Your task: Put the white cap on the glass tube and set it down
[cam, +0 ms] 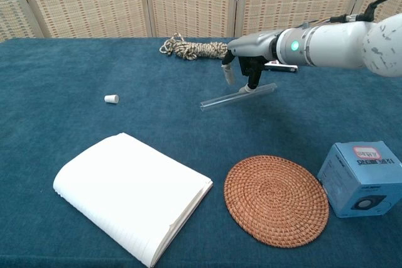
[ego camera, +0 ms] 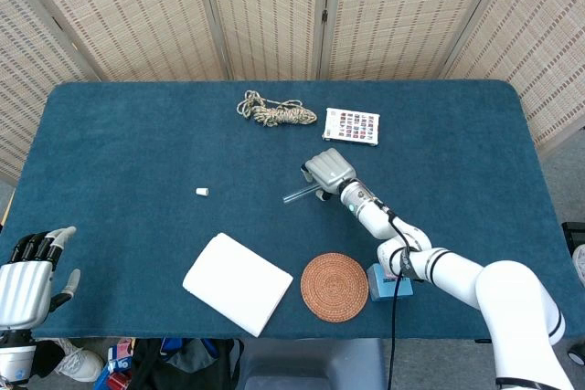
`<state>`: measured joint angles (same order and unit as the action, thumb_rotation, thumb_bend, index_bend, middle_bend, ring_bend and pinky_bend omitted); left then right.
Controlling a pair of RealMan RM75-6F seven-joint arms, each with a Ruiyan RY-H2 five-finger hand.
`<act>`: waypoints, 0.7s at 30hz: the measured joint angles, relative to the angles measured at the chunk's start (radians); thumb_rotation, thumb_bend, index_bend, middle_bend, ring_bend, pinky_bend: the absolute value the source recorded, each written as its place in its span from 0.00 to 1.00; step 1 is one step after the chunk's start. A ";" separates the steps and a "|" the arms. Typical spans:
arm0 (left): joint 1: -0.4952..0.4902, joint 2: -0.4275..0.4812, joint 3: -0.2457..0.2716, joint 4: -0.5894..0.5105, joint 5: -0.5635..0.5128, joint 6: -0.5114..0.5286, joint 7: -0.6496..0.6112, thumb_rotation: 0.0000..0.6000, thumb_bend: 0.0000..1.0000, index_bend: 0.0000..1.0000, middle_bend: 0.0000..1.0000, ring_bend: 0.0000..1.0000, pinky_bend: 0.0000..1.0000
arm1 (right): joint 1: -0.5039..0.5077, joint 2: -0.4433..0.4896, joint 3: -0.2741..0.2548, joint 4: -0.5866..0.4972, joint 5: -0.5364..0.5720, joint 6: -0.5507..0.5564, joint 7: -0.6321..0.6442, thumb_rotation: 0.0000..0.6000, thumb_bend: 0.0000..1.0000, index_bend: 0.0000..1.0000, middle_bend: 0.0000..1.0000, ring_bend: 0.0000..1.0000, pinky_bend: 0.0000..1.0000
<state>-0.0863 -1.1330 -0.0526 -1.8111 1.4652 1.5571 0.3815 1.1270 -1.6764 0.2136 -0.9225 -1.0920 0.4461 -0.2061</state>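
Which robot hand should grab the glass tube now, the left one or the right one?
The right robot hand, probably. It is poised directly over the glass tube, fingers pointing down at it. The left robot hand sits off the table's near-left corner, far from the tube.

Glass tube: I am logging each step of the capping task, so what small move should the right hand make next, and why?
Probably close the fingers around the glass tube and lift it. The right hand is over its middle, fingertips down at it, but the tube lies flat on the table, and the white cap sits apart to the left.
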 measured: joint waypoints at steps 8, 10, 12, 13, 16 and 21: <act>0.003 -0.002 0.001 0.008 -0.001 -0.005 -0.003 1.00 0.35 0.18 0.24 0.18 0.17 | 0.027 -0.045 -0.019 0.089 -0.005 -0.037 0.010 1.00 0.27 0.43 0.99 1.00 1.00; 0.005 -0.004 0.001 0.009 -0.003 -0.005 -0.004 1.00 0.35 0.17 0.24 0.18 0.17 | 0.032 -0.055 -0.023 0.107 -0.005 -0.045 0.015 1.00 0.27 0.43 0.99 1.00 1.00; 0.006 -0.005 0.001 0.009 -0.005 -0.005 -0.005 1.00 0.35 0.17 0.24 0.18 0.17 | 0.036 -0.065 -0.026 0.122 -0.008 -0.053 0.020 1.00 0.27 0.43 0.99 1.00 1.00; 0.007 -0.005 0.000 0.010 -0.005 -0.005 -0.005 1.00 0.35 0.17 0.24 0.18 0.17 | 0.038 -0.069 -0.027 0.128 -0.010 -0.055 0.022 1.00 0.27 0.43 0.99 1.00 1.00; 0.008 -0.005 0.000 0.010 -0.006 -0.005 -0.006 1.00 0.35 0.17 0.24 0.18 0.17 | 0.043 -0.081 -0.031 0.147 -0.016 -0.062 0.030 1.00 0.27 0.43 0.99 1.00 1.00; 0.010 -0.007 -0.001 0.012 -0.007 -0.005 -0.008 1.00 0.35 0.17 0.23 0.18 0.17 | 0.050 -0.097 -0.036 0.171 -0.027 -0.072 0.042 1.00 0.27 0.43 1.00 1.00 1.00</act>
<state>-0.0767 -1.1396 -0.0535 -1.7989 1.4580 1.5517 0.3740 1.1769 -1.7738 0.1780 -0.7511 -1.1187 0.3744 -0.1641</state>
